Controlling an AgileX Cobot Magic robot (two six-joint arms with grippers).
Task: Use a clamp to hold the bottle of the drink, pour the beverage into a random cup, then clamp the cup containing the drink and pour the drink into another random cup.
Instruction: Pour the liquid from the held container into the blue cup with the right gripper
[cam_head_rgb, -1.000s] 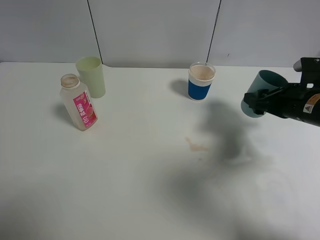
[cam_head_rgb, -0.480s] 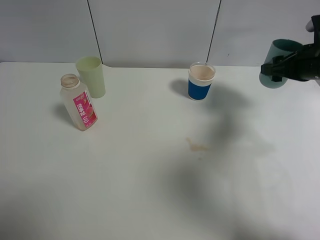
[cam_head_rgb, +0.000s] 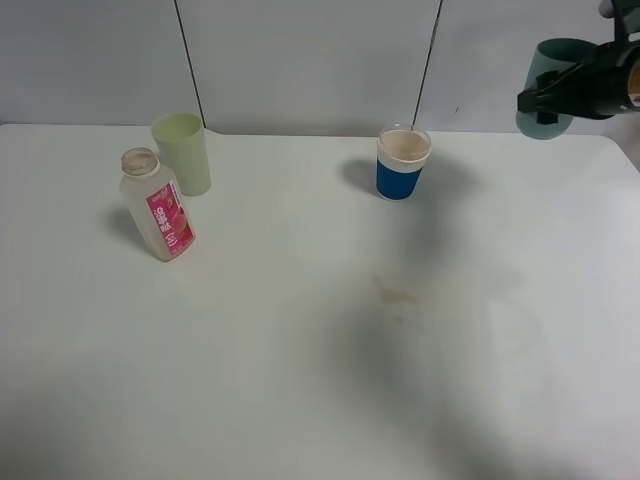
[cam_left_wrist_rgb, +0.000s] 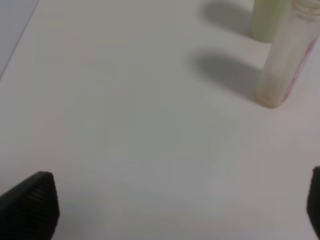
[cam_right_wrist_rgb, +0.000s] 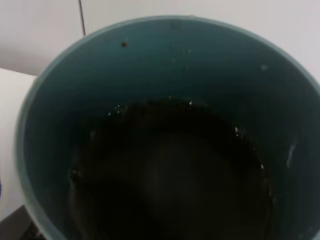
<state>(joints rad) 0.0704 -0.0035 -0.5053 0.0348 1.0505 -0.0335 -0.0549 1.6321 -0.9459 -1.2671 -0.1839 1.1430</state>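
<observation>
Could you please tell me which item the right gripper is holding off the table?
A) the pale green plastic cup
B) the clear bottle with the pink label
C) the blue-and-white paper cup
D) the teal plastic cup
D: the right gripper is clamped on the teal plastic cup in the air, while the other three stand on the white table.
</observation>
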